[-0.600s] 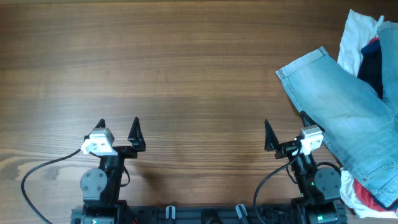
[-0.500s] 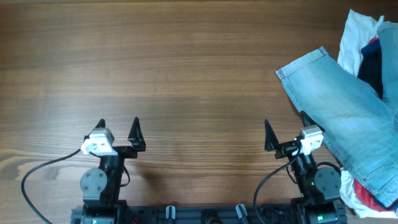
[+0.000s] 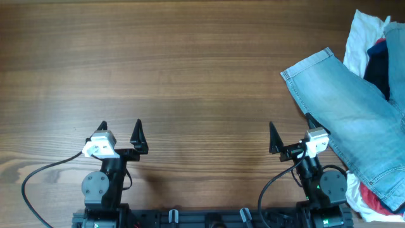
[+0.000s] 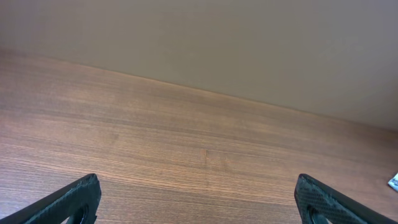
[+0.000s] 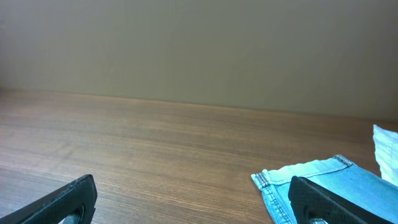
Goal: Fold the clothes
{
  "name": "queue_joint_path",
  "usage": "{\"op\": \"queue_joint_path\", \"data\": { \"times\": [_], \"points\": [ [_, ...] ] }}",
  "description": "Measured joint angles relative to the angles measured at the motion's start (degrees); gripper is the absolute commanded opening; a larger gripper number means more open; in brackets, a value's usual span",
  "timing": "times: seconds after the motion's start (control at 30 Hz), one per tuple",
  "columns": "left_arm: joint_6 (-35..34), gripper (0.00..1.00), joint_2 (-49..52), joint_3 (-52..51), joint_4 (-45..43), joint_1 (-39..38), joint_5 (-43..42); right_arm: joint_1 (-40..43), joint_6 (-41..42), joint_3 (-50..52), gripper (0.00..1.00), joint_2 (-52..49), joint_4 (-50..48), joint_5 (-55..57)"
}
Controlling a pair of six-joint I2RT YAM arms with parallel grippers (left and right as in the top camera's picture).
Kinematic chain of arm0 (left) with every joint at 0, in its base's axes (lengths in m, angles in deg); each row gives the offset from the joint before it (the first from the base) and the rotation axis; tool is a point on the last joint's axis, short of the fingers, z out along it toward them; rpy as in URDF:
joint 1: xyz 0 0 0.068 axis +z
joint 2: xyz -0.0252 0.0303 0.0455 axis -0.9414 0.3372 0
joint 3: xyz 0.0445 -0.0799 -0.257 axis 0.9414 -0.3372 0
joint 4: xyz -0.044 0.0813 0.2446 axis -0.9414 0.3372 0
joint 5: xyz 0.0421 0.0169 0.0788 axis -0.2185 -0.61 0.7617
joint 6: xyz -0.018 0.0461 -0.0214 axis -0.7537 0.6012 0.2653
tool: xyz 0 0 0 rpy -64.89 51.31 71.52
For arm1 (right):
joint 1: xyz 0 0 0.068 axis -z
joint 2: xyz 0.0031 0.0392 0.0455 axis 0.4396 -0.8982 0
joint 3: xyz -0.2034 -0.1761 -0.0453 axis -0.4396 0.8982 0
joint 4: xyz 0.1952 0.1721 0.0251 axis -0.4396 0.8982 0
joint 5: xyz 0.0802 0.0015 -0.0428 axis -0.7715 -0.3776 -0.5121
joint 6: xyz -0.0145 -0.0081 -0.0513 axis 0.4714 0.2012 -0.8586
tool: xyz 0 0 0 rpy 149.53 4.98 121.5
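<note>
The light blue denim shorts lie spread at the table's right side, one hemmed leg end pointing to the upper left, the rest draped over a pile of other garments. The hemmed leg also shows in the right wrist view. My right gripper is open and empty near the front edge, its right finger at the edge of the denim. My left gripper is open and empty at the front left, over bare wood, far from the shorts.
A pile of white, dark navy and red garments sits at the far right edge, partly under the shorts, with more white and red cloth at the front right corner. The wooden table stretches left of the shorts.
</note>
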Motion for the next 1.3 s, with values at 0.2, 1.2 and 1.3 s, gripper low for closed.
{"op": "queue_joint_path", "data": {
  "times": [0.2, 1.2, 1.3],
  "points": [
    [0.0, 1.0, 0.0, 0.0, 0.0, 0.0, 0.0, 0.0, 0.0, 0.0, 1.0, 0.0, 0.0, 0.0],
    [0.0, 1.0, 0.0, 0.0, 0.0, 0.0, 0.0, 0.0, -0.8, 0.0, 0.99, 0.0, -0.2, 0.0],
    [0.0, 1.0, 0.0, 0.0, 0.0, 0.0, 0.0, 0.0, -1.6, 0.0, 1.0, 0.0, -0.2, 0.0]
  ]
}}
